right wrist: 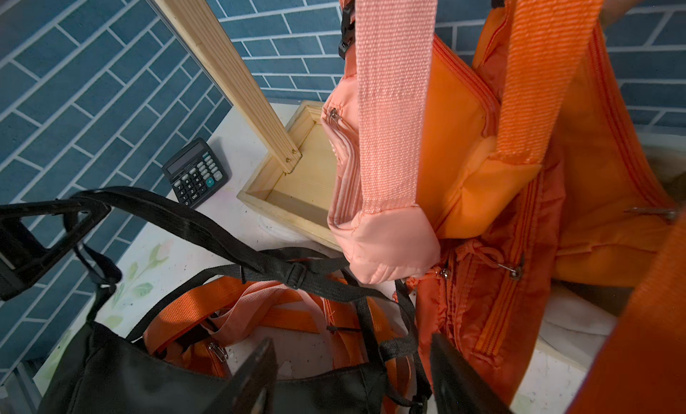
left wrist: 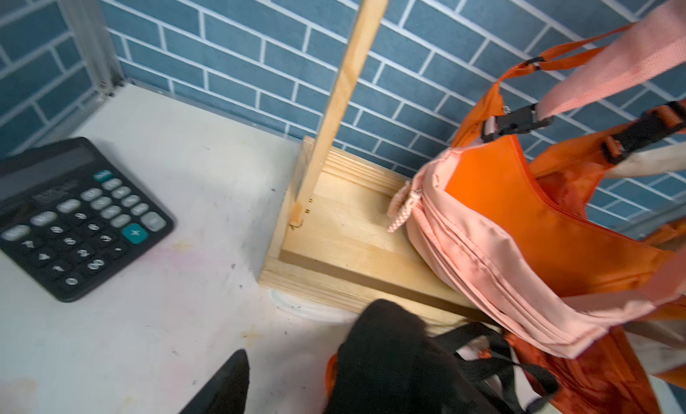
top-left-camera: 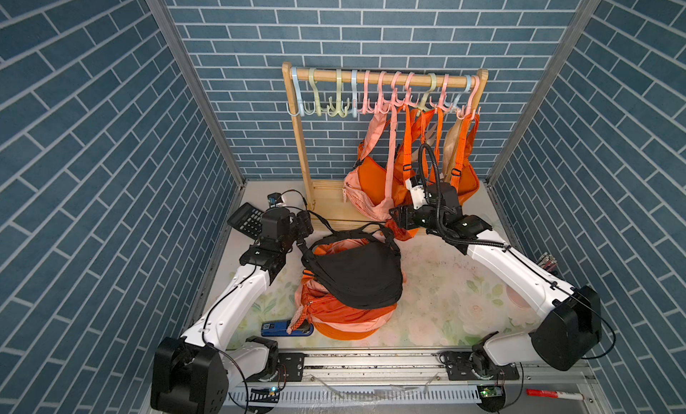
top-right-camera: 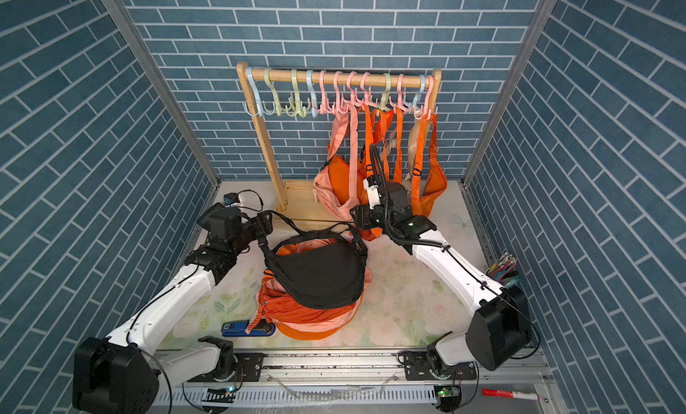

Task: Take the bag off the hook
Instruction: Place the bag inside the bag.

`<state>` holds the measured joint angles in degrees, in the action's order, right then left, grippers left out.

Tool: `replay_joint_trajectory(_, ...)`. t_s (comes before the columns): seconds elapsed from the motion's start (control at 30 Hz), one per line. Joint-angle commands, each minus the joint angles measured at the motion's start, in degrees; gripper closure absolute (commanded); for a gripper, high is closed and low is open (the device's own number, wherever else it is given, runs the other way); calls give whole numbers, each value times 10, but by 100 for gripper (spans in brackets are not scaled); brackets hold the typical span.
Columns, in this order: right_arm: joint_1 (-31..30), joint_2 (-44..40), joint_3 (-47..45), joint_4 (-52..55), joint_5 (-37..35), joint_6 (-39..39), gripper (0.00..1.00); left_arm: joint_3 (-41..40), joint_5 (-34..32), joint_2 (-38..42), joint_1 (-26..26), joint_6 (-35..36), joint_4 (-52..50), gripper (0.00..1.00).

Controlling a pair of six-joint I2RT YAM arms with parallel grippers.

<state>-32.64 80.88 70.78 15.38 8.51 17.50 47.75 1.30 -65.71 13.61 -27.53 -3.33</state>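
A black bag lies on a pile of orange and pink bags in the middle of the table. Its strap runs to my left gripper and lies over one finger; the jaws stand apart, so it is open. My right gripper is open too, just above the black bag's other strap end, beside the low corner of a hanging pink bag. Several orange and pink bags still hang from hooks on the wooden rack.
A black calculator lies at the back left beside the rack's wooden base. A blue stapler sits at the pile's front. A pen holder stands at the right wall, a red marker beyond the front rail.
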Motion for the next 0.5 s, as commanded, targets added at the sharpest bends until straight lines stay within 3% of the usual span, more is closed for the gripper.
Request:
replay_joint_trajectory(0.0,-3,-19,16,24,-11,-22,35,33,108,-11,-5,-12,-18,23)
replay_joint_trajectory(0.1,-3,-27,16,29,-15,-24,34,30,123,-4,-5,-18,-20,22)
replay_joint_trajectory(0.47,-3,-42,48,74,-28,-39,35,50,83,79,-5,14,-97,21)
